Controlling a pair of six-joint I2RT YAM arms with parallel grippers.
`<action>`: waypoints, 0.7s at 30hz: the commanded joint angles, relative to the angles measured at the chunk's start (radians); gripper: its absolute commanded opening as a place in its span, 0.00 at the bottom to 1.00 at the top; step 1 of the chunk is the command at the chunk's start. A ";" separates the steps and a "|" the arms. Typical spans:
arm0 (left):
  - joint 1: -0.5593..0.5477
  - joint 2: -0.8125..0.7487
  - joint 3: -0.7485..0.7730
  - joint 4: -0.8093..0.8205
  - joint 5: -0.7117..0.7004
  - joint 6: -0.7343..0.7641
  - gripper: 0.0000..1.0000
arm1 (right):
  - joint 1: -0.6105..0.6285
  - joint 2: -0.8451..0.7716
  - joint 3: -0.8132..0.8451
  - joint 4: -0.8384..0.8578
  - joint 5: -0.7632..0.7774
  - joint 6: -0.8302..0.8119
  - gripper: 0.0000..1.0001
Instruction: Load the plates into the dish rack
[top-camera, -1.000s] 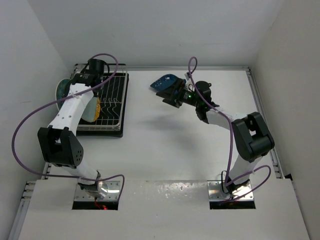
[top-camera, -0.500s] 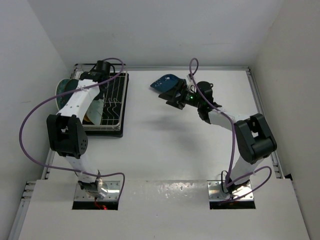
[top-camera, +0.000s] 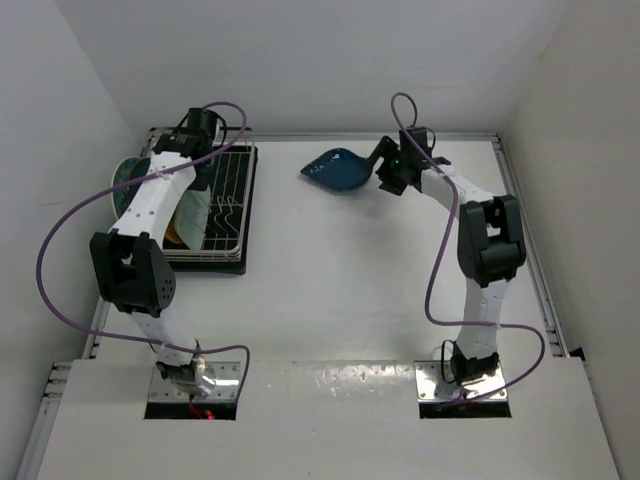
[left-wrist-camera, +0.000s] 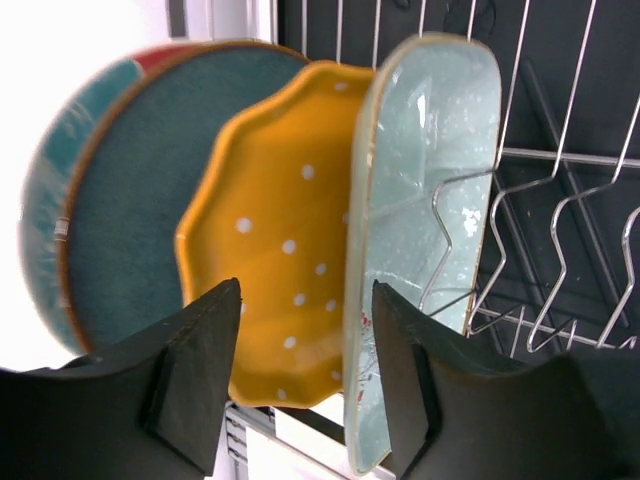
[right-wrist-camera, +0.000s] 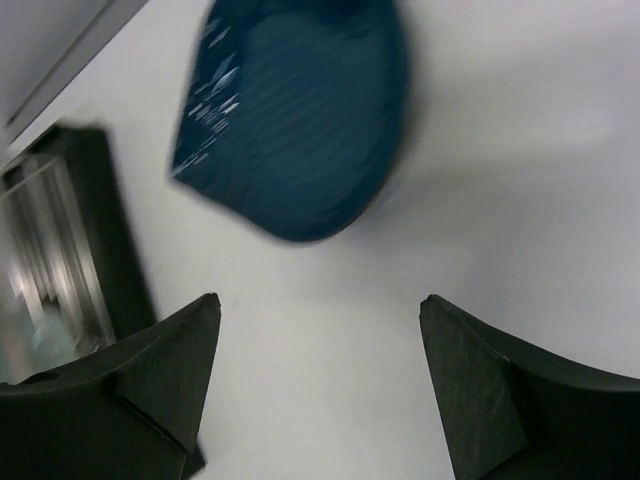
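In the dish rack (top-camera: 232, 190), only the left wrist view lets you count four on edge: floral plate (left-wrist-camera: 55, 210), dark teal plate (left-wrist-camera: 135, 210), yellow plate (left-wrist-camera: 285, 250), mint plate (left-wrist-camera: 425, 190). One blue leaf plate (top-camera: 338, 170) lies flat, right of the rack. The left gripper (left-wrist-camera: 305, 300) and right gripper (right-wrist-camera: 320, 310) both gape, empty.

Glossy glazed ceramic: yellow scalloped plate (left-wrist-camera: 280, 270), pale mint oblong plate (left-wrist-camera: 420, 200), dark blue leaf-shaped plate (right-wrist-camera: 290, 130). Smooth white wire dish rack (top-camera: 228, 200). Matt white surface (top-camera: 350, 280).

5 plates (top-camera: 340, 170), 1 dish rack (top-camera: 228, 205), 2 arms (top-camera: 150, 205)
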 joint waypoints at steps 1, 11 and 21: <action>-0.003 -0.021 0.078 -0.006 -0.005 0.024 0.60 | -0.022 0.100 0.118 -0.154 0.143 0.001 0.79; -0.003 -0.117 0.124 -0.017 0.158 0.065 0.68 | -0.005 0.432 0.412 -0.155 0.183 0.067 0.66; 0.007 -0.117 0.115 -0.017 0.205 0.088 0.77 | 0.012 0.568 0.505 -0.115 0.149 0.178 0.00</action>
